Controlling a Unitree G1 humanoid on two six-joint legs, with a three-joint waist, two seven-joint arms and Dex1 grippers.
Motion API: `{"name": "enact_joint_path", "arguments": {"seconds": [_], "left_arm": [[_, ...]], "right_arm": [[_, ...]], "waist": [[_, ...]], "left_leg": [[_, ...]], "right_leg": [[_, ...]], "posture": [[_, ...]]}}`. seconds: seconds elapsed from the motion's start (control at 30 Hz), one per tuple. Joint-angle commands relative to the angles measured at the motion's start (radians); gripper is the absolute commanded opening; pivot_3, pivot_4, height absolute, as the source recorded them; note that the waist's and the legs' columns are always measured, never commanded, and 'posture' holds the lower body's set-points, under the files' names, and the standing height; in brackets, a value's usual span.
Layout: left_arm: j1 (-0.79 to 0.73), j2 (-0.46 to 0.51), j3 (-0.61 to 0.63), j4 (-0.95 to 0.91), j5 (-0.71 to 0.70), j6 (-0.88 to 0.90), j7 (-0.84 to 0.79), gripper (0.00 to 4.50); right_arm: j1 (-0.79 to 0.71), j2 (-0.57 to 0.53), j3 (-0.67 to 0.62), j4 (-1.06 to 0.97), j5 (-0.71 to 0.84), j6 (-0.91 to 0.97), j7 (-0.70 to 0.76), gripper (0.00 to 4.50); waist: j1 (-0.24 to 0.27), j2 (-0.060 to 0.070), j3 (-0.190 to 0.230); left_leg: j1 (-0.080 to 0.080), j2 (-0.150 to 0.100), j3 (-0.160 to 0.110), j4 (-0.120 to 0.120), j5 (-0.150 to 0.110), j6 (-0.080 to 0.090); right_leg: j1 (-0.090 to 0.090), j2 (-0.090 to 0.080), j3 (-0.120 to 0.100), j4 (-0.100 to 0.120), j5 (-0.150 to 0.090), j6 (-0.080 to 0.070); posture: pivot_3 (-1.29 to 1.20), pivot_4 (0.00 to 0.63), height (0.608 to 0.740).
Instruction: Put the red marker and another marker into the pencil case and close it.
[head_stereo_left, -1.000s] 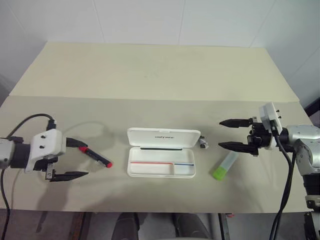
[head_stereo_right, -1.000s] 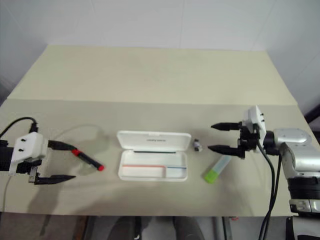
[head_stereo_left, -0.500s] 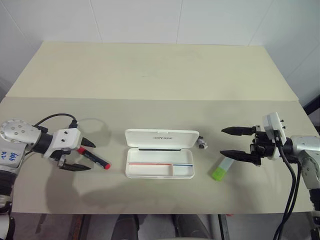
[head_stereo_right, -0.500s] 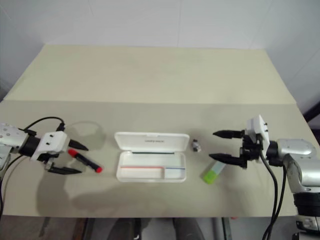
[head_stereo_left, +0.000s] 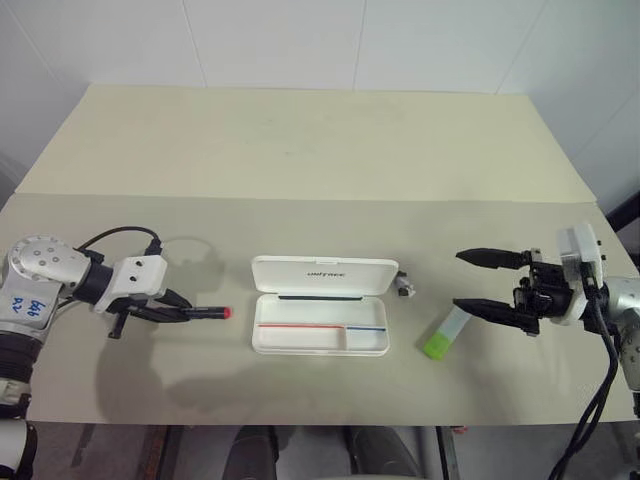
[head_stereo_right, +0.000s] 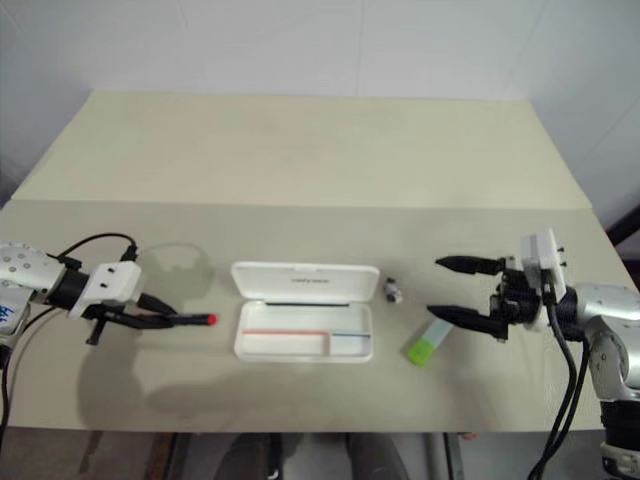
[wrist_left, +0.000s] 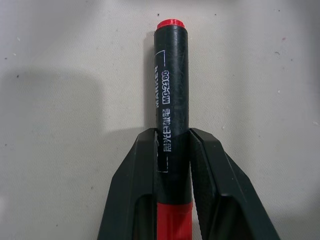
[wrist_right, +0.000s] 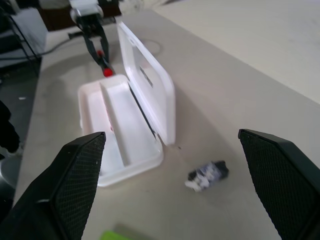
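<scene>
Left of the open pencil case (head_stereo_left: 320, 318), the red marker (wrist_left: 170, 95) lies along the surface (head_stereo_left: 300, 160), pinched at its barrel by the left end effector (head_stereo_left: 178, 313), red end toward the case. Another marker (head_stereo_left: 446, 333) lies right of the case, near the right end effector (head_stereo_left: 474, 281), fingers spread wide. Between case and highlighter sits a small dark object (head_stereo_left: 404, 287).

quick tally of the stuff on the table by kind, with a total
markers: 2, the red marker and the green-capped highlighter
pencil case: 1
small dark and white object: 1
total: 4
</scene>
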Motion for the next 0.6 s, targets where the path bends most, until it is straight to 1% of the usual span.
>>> {"name": "enact_joint_path", "arguments": {"seconds": [0.03,0.2,0.37,0.5,0.6], "left_arm": [[-0.018,0.003,0.024,-0.032,-0.023,0.010,-0.030,0.54],[-0.026,0.003,0.076,-0.096,-0.067,0.069,0.021,0.54],[-0.055,0.008,0.135,-0.150,-0.092,0.125,0.075,0.54],[-0.129,0.006,0.189,-0.205,-0.116,0.182,0.139,0.54],[-0.160,-0.008,0.221,-0.295,-0.162,0.244,0.181,0.54]], "right_arm": [[0.018,0.005,-0.025,-0.049,0.028,-0.015,0.007,4.50],[0.065,0.008,-0.016,-0.110,0.066,0.007,0.024,4.50],[0.114,0.026,0.007,-0.170,0.060,-0.013,0.011,4.50],[0.091,0.094,0.002,-0.202,0.083,-0.028,-0.048,4.50],[0.104,0.097,0.012,-0.203,0.060,-0.030,-0.055,4.50]], "waist": [[0.000,0.000,0.000],[0.001,0.000,0.000],[0.001,0.000,0.000],[0.001,0.000,0.000],[0.002,0.000,0.000]], "left_leg": [[0.000,0.000,0.000,0.000,0.000,0.000],[0.000,0.000,0.000,0.000,0.000,0.000],[0.000,0.000,-0.001,0.000,0.000,0.000],[0.000,0.000,-0.001,0.001,0.000,0.000],[0.000,0.000,-0.001,0.001,0.000,0.000]], "right_leg": [[0.000,0.000,0.000,0.000,0.000,0.000],[0.000,0.000,0.000,0.000,0.000,0.000],[0.000,0.000,-0.001,0.000,0.000,0.000],[0.000,0.001,-0.001,0.001,0.000,0.001],[0.000,0.001,-0.001,0.000,0.001,0.001]], "posture": [[0.00,0.150,0.740],[0.00,0.150,0.740],[0.00,0.150,0.740],[0.00,0.150,0.740],[0.00,0.150,0.740]]}}
